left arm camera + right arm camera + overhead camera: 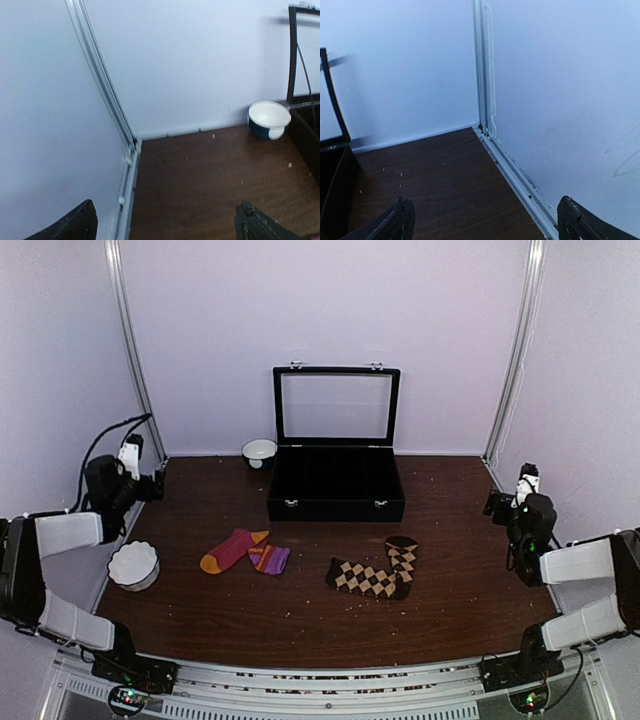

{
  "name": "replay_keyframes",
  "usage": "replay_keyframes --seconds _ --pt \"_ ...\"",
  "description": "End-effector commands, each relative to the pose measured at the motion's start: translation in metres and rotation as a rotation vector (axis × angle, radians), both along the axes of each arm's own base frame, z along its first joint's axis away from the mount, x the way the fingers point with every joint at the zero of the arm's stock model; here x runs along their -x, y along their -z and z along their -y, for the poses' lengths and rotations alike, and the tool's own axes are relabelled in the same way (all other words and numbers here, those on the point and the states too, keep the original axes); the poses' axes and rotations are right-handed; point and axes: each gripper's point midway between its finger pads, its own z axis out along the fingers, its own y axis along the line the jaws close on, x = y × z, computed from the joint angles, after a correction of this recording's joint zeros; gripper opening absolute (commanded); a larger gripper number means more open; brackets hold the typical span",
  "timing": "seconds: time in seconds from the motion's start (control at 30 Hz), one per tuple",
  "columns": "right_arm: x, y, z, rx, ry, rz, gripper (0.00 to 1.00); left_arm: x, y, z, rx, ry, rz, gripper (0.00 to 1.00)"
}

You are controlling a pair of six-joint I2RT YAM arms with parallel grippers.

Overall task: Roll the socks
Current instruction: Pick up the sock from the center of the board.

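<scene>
Left end effector and right end effector both spread wide, holding nothing. Magenta-red striped fabric socks and dark brown argyle fabric socks lie flat mid-table, apart.

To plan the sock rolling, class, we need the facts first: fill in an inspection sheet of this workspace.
Surface: dark wooden table, pale specks scattered.
Job's things: magenta socks and argyle socks lie unrolled, apart.
Clutter: open black case, small bowl beside it, white fluted bowl at left edge.
Grippers: left gripper and right gripper open, empty.
Cables: black cable loops by the left arm.
Surroundings: pale walls, metal corner rails.
</scene>
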Motion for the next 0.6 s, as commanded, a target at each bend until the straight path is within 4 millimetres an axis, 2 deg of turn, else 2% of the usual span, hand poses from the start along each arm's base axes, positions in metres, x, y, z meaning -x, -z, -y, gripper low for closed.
replay_keyframes --seconds 0.0,0.03,0.07,0.1,0.17,0.23,0.3,0.4,0.53,0.57 --pt "0.01 -0.041 0.028 -0.043 0.177 -0.111 1.0 0.017 -0.02 0.019 -0.061 0.125 -0.217 0.98" --pt "0.009 -0.049 0.019 -0.042 0.123 -0.139 1.0 0.023 -0.021 0.025 -0.063 0.163 -0.261 0.98" --pt "0.014 -0.059 0.023 -0.125 0.162 -0.123 1.0 0.031 -0.021 0.032 -0.058 0.208 -0.299 0.98" --pt "0.02 -0.064 0.026 -0.231 0.197 -0.106 1.0 0.04 -0.02 0.041 -0.057 0.266 -0.338 0.98" --pt "0.029 -0.066 0.013 -0.372 0.149 -0.145 1.0 0.057 -0.016 0.055 -0.058 0.359 -0.395 0.98" --pt "0.029 -0.063 -0.025 -0.435 -0.075 -0.182 1.0 0.074 -0.013 0.066 -0.056 0.43 -0.435 0.98" --pt "0.035 -0.062 -0.059 -0.478 -0.277 -0.143 1.0 0.089 -0.009 0.075 -0.071 0.487 -0.474 0.98" --pt "0.053 -0.049 -0.079 -0.446 -0.27 -0.212 1.0 0.111 0.0 0.089 -0.105 0.564 -0.539 0.98" --pt "0.074 -0.026 -0.13 -0.373 -0.323 -0.32 0.98 0.132 0.015 0.112 -0.13 0.657 -0.61 0.98" --pt "0.082 -0.018 -0.151 -0.349 -0.354 -0.358 0.98 0.134 0.022 0.116 -0.134 0.669 -0.632 0.98"
